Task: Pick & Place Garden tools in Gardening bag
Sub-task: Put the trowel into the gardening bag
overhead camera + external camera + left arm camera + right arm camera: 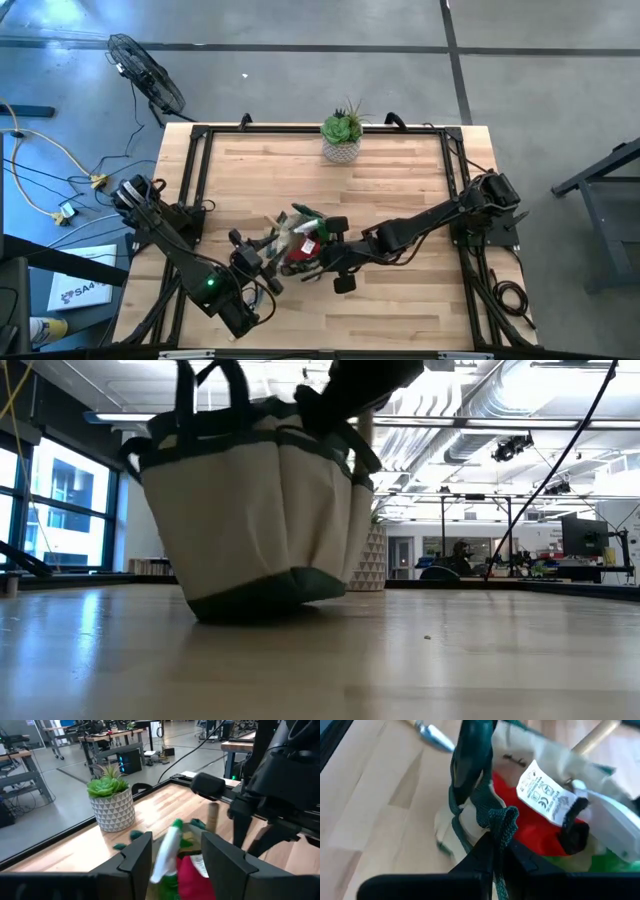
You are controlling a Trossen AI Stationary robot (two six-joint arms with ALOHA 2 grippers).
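Left arm, lower left of the high view: its left gripper [262, 262] sits at the bag's left edge; the left wrist view shows the two dark fingers [136, 857] spread apart with the green spray bottle with a white nozzle [166, 851] and the red glove-like item [192, 879] between them, and whether they touch either I cannot tell. Small round cream fabric gardening bag with a dark green rim [290, 243], just left of the frame's centre, on the pale wooden table [400, 180]; in the low view it stands at upper left, its base [270, 585] tipped and partly off the surface. Contents: the spray bottle, the red item carrying a white printed label [544, 792], and a wooden tool handle [213, 817] standing upright. Green succulent in a white patterned pot [342, 135], top centre, well apart from the bag. Right arm, reaching in from the right edge: its right gripper [495, 851] is pressed together, pinching a dark green loop handle [492, 817] of the bag. Metal tool tip [434, 736] lies on the wood just beside the bag.
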